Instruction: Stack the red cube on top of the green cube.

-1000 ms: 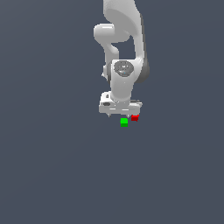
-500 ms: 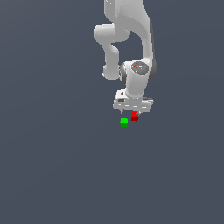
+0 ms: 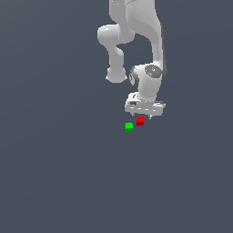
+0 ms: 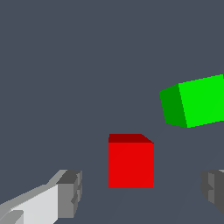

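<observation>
The white arm hangs down from the top of the exterior view, and its gripper (image 3: pixel 144 113) sits low over the plain grey floor (image 3: pixel 54 173). Just below it lies the red cube (image 3: pixel 140 121), fully in view below the gripper's lower edge. The green cube (image 3: pixel 129 127) rests at about eight o'clock from the red one — very close, with only a thin gap showing between them, and neither stacked on the other.

In the wrist view the claw is spread wide: one grey-padded finger (image 4: pixel 70 194) stands to one side of the red cube (image 4: pixel 131 164) and the other finger (image 4: pixel 214 190) well off to the opposite side, near the frame edge. The red cube sits between them, closer to the first finger, and touches neither pad — open floor shows on both sides of it. Nothing is held. The green cube (image 4: pixel 197 103) lies beyond the red one at roughly two o'clock from it, turned at a slight angle and cut off by the picture's edge.
</observation>
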Motion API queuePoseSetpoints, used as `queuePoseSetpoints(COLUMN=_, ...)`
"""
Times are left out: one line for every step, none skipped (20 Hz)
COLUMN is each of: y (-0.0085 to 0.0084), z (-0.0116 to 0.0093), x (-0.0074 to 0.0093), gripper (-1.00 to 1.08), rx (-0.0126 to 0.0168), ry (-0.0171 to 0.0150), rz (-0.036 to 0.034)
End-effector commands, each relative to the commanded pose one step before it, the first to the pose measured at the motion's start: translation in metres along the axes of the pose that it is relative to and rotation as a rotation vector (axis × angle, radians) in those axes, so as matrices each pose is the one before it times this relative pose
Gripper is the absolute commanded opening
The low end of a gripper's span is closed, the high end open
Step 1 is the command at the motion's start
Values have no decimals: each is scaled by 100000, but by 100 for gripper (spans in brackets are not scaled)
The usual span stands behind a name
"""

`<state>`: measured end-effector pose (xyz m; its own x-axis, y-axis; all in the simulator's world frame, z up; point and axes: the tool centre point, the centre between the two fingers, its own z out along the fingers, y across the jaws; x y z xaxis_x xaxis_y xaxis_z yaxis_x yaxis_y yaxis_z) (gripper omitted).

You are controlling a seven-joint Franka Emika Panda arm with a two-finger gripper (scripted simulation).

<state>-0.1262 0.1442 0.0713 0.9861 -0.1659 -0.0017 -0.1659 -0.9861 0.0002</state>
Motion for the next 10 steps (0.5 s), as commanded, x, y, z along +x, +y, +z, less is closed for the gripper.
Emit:
queuePoseSetpoints(y=-262, z=115, x=-150, gripper=100, rx=59, ry=142, rz=402)
queuePoseSetpoints(y=-27, z=12, x=-14, gripper=100, rx=0, ry=0, rz=0)
queuePoseSetpoints(y=84, z=-40, x=40, gripper=100, rx=-24, ry=-77, rz=-215)
queuePoseSetpoints(y=-1, z=30, x=-1, gripper=100, rx=0, ry=0, rz=0)
queuePoseSetpoints(y=-2, z=90, x=-3, gripper=100, rx=0, ry=0, rz=0)
queuePoseSetpoints(y=-4, z=149, x=-5, gripper=100, rx=0, ry=0, rz=0)
queuePoseSetpoints(y=-6, z=208, x=-7, gripper=100, rx=0, ry=0, rz=0)
queuePoseSetpoints(y=-7, z=266, x=-9, gripper=100, rx=0, ry=0, rz=0)
queuePoseSetpoints(y=-9, z=324, x=-11, gripper=100, rx=0, ry=0, rz=0)
queuePoseSetpoints(y=17, z=368, x=-1, gripper=100, rx=-5, ry=31, rz=62)
